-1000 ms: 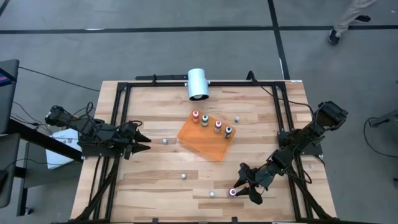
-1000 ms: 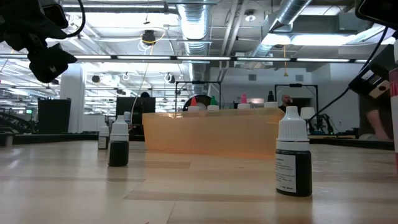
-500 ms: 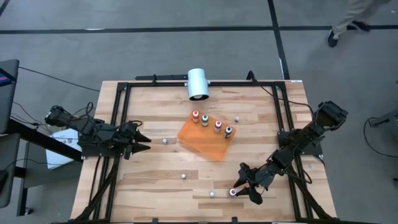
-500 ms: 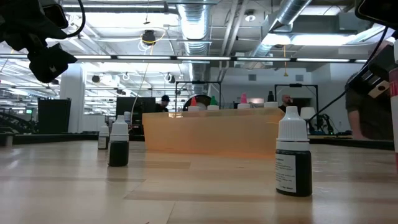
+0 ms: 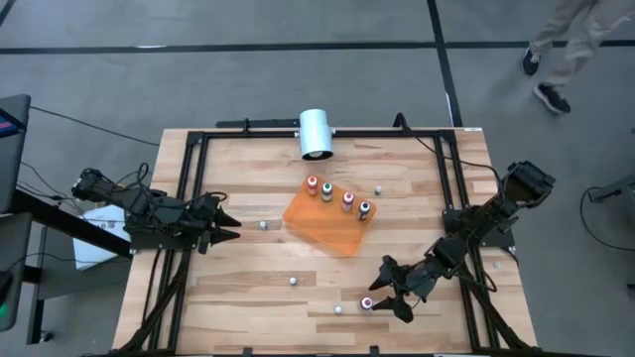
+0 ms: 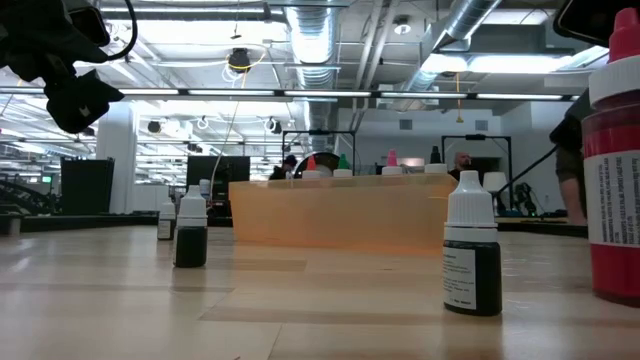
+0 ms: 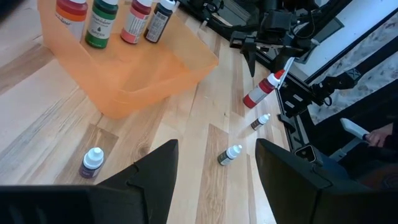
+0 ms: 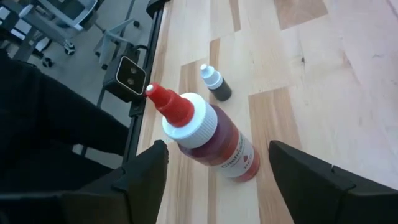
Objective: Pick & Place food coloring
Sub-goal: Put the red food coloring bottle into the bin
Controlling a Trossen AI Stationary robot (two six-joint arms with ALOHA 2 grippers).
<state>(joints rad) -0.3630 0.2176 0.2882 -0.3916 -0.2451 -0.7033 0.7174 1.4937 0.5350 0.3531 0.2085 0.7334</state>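
- Wooden bench (image 5: 248,278) on the left side is seeing no change: the left hand (image 5: 230,225) is hanging well to the left of the orange tray (image 5: 322,226), its fingers (image 7: 155,168) partly spread and gripping nothing, exactly as a second ago.
- Small dark bottles with white caps (image 5: 263,225) are standing loose around the orange tray, one between the left hand and the tray, others (image 5: 294,281) nearer the front edge; none has shifted.
- Four food coloring bottles (image 5: 337,194) are already standing in a row along the far side of the orange tray, with red, green, pink and dark tops.
- A white cylinder (image 5: 316,133) is lying beyond the tray at the bench's far edge, untouched.
- To the front right of the orange tray, the red-topped bottle (image 5: 366,302) is now standing on the bench by itself, well apart from the tray.
- The right hand (image 5: 389,290) is just behind that bottle with its fingers (image 8: 140,177) now spread wide on either side, no longer clamped on it as a second ago; the bottle has moved slightly toward the left since then.
- By my reading this is a release rather than a delivery: the red-topped bottle is sitting outside the tray, so it is probably being set down for a fresh grip, and the placing step for it is not yet done.
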